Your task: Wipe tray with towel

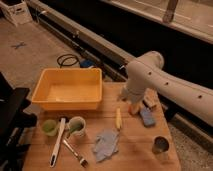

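1. The large rectangular yellow-orange plastic tray (65, 105) with raised walls sits on the back left part of the wooden bench (132, 156); its pale floor is bare.
2. The small crumpled pale blue-grey towel (106, 145) lies flat on the bench near the front edge. It is in front of the tray's right corner and well apart from it, with nothing touching it.
3. The gripper (135, 105) hangs at the end of the white robot arm (150, 75), which reaches in from the right and bends down over the right half of the bench. It hovers well above the wood, to the right of the tray and behind the towel, with its jaws spread wide. Most of it is hidden behind the wrist.
4. A small rectangular blue sponge block (147, 118) lies just beside the gripper, on its front right.
5. A slim yellow stick-like object (118, 119) lies between the tray and the sponge, pointing front to back.
6. Two cups stand in front of the tray: a light green cup (49, 127) on the left and a white cup with something green in it on the right.
7. A long white-handled tool (57, 142) lies between the cups, and a short metal fork (75, 152) lies slanted beside it.
8. A dark grey metal cup (160, 146) stands at the front right.
9. A coiled black cable (66, 60) lies on the floor behind the bench.
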`<action>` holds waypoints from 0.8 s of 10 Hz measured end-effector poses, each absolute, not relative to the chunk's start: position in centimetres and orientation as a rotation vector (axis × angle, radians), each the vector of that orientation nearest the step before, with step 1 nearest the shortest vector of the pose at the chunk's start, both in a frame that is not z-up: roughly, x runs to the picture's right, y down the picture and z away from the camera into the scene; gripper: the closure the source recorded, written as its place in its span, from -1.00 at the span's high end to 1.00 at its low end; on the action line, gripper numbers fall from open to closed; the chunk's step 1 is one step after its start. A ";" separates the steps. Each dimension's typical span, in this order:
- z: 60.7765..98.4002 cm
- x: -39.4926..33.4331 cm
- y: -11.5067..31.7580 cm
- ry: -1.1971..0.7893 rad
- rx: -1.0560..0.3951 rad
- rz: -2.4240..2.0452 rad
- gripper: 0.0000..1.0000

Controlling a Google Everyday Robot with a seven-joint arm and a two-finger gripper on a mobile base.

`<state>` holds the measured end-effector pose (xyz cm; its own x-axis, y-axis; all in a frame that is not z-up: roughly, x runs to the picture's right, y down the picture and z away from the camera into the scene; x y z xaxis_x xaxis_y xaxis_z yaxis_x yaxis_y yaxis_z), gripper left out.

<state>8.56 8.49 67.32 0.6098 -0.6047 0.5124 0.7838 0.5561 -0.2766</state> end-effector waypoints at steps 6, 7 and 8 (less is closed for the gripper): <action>65.8 2.0 11.8 -0.469 -0.530 -1.006 0.26; 65.8 1.9 11.8 -0.470 -0.530 -1.007 0.26; 65.7 2.0 11.8 -0.468 -0.526 -1.009 0.26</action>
<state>1.97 11.76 65.71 0.4554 -0.6647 0.5923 0.8815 0.4298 -0.1954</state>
